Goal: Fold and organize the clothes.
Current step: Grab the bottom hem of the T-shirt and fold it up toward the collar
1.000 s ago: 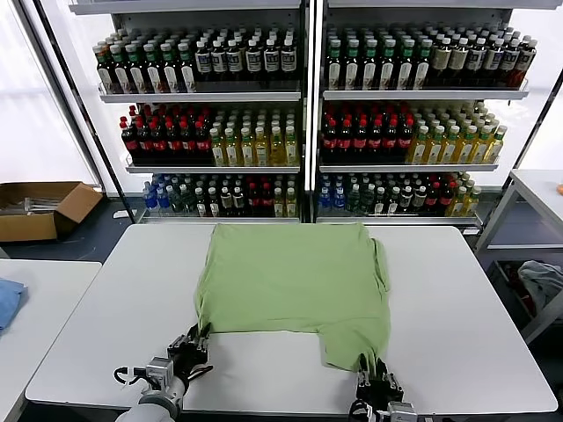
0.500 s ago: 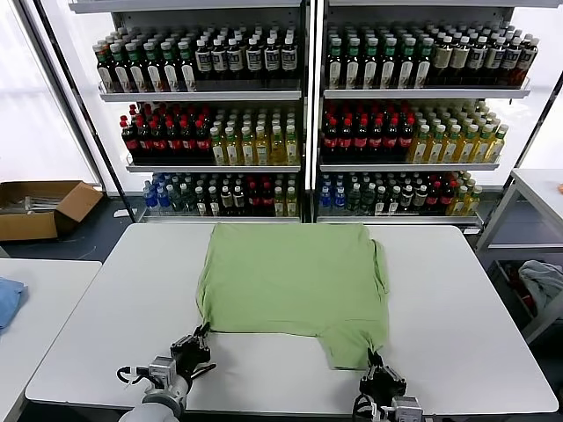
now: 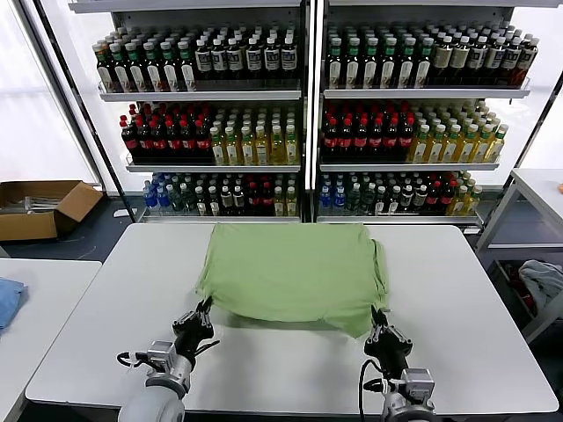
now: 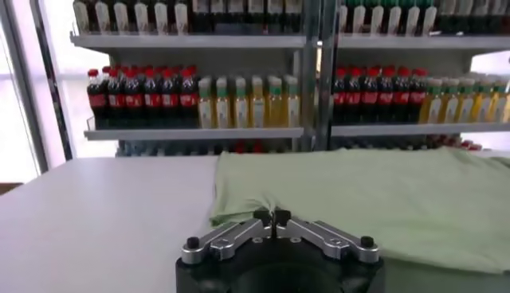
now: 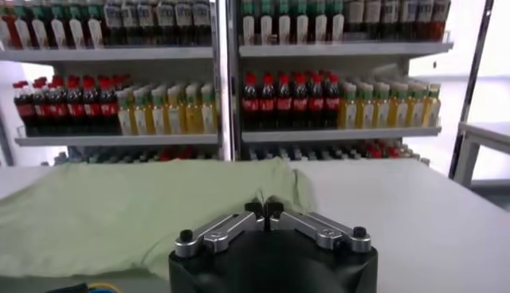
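While the light green polo shirt (image 3: 290, 272) lies across the middle of the white table (image 3: 106, 325), you have its near edge raised off the surface, with shadow showing beneath the lifted hem. Your left gripper (image 3: 201, 315) is clenched on the near-left corner of the shirt; the left wrist view shows its fingertips pinched together on a fold of green cloth (image 4: 272, 216). Your right gripper (image 3: 379, 322) is clamped on the near-right corner, and the right wrist view confirms its fingers meeting on the fabric (image 5: 264, 209). Beyond the table stand shelves of bottles (image 3: 308, 123). To your left you have a cardboard box (image 3: 40, 207) on the floor and a blue cloth (image 3: 7, 301) on a neighbouring table.
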You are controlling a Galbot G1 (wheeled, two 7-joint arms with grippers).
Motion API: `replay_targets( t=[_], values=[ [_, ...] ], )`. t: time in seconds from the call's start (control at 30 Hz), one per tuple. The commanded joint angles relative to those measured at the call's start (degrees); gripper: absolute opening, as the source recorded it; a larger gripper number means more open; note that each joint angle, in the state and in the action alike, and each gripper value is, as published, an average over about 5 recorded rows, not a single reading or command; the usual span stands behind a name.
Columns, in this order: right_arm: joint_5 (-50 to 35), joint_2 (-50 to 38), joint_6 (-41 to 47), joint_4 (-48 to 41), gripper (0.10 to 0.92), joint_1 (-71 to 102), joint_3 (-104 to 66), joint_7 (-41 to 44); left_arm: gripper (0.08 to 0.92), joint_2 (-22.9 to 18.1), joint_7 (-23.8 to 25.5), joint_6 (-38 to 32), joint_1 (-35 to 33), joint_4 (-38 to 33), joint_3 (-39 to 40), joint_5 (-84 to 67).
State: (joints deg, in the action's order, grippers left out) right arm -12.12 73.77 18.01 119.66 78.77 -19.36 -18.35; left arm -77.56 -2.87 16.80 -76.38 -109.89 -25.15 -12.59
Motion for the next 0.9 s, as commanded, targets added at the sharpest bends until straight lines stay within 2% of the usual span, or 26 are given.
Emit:
replay_targets(
  t=[0.03,0.5,0.9],
  values=[
    [0.35,-0.34,-0.15,-7.27,0.114,-10.54,-0.65,0.78,0.083,-0.19,-0.51,-2.02,9.42,6.42,1.24,-1.59],
    [-0.99,-1.37,3.09,-23.16,0.114,-24.55,2.93,1.35,0.083,0.52,-0.94,-0.43,20.08,20.11,3.56,-2.52],
    [-1.88,-0.88,4.74,-28.24,0.115,-28.21,5.74,1.82,0.083,1.10,-0.16,0.42,21.82,23.60,5.24,-1.95]
  ],
)
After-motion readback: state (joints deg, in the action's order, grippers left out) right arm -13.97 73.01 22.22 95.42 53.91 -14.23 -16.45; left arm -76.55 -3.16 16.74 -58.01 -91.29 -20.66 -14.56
